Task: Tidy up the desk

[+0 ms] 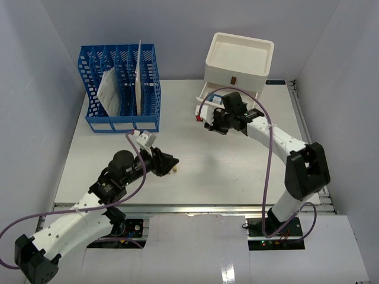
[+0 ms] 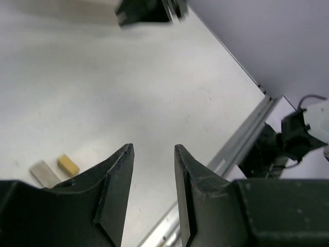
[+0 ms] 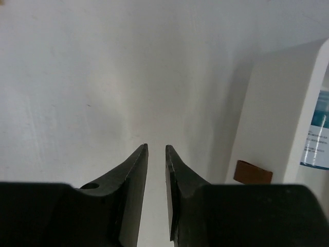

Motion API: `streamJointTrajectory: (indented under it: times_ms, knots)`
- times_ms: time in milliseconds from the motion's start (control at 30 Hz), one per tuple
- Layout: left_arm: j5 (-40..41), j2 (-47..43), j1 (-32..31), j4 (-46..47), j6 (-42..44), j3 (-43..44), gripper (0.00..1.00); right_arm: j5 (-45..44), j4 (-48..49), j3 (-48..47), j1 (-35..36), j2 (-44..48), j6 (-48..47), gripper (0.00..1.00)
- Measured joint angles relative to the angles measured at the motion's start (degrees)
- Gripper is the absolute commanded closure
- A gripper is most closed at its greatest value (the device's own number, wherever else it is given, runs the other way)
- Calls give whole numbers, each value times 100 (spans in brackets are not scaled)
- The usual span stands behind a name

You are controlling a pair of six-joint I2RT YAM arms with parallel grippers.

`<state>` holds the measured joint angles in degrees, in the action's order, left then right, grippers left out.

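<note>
The desk (image 1: 201, 177) is a wide white tabletop with a metal rail (image 1: 195, 208) along its near edge. My left gripper (image 1: 170, 164) hovers high over its middle; in the left wrist view the left gripper (image 2: 153, 146) stands partly open with nothing between the jaws. Just beside its left finger lie a small yellow block (image 2: 68, 164) and a white block (image 2: 45, 172). My right gripper (image 1: 208, 124) is by the front of the white drawer box (image 1: 240, 59). In its own view the right gripper (image 3: 156, 146) shows a narrow empty gap, with bare desk behind it.
A blue slotted file rack (image 1: 121, 83) holding papers stands at the back left. The drawer box has its lower drawer (image 1: 208, 97) pulled out, and a brown tab (image 3: 252, 172) shows at its foot. White walls enclose the desk on three sides.
</note>
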<state>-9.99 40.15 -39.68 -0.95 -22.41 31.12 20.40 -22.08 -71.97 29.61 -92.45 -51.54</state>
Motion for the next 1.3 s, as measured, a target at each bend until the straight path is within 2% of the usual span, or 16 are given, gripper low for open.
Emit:
streamJointTrajectory:
  times_ms: [167, 300, 400, 533, 633, 733, 767, 800, 867, 967, 1133, 1300]
  knots:
    - [-189, -1049, 0, -467, -949, -610, 43, -1401, -242, -1440, 20, -1344, -140, 66]
    - [-164, -1698, 13, -559, -1321, -720, 40, -2279, -140, -2370, 48, -2176, 162, 47]
    - [-143, -1867, 15, -647, -1457, -737, 39, -2756, 61, -2366, 191, -2343, 301, 35]
    - [-118, -1937, 15, -746, -1563, -808, 38, -3164, 371, -2307, 326, -2398, 296, 31]
    - [-106, -1920, 15, -807, -1615, -834, 38, -3281, 427, -2301, 349, -2417, 246, 37]
    - [-103, -1886, 15, -793, -1647, -838, 38, -3283, 383, -2293, 339, -2414, 101, 51]
    - [-101, -1871, 15, -783, -1649, -838, 38, -3244, 333, -2294, 310, -2404, 0, 58]
    - [-101, -1852, 15, -770, -1653, -838, 38, -3201, 259, -2292, 259, -2385, -91, 71]
    - [-99, -1815, 15, -757, -1656, -838, 38, -3158, 74, -2176, 99, -2264, -258, 79]
    - [-99, -1758, 15, -723, -1657, -838, 38, -3156, -108, -1715, -126, -1897, -480, 85]
    - [-101, -1650, 15, -620, -1662, -838, 38, -3163, -330, -1102, -287, -1342, -713, 84]
    - [-110, -1587, 15, -471, -1667, -887, 38, -3378, -485, -1035, -641, -1336, -770, 66]
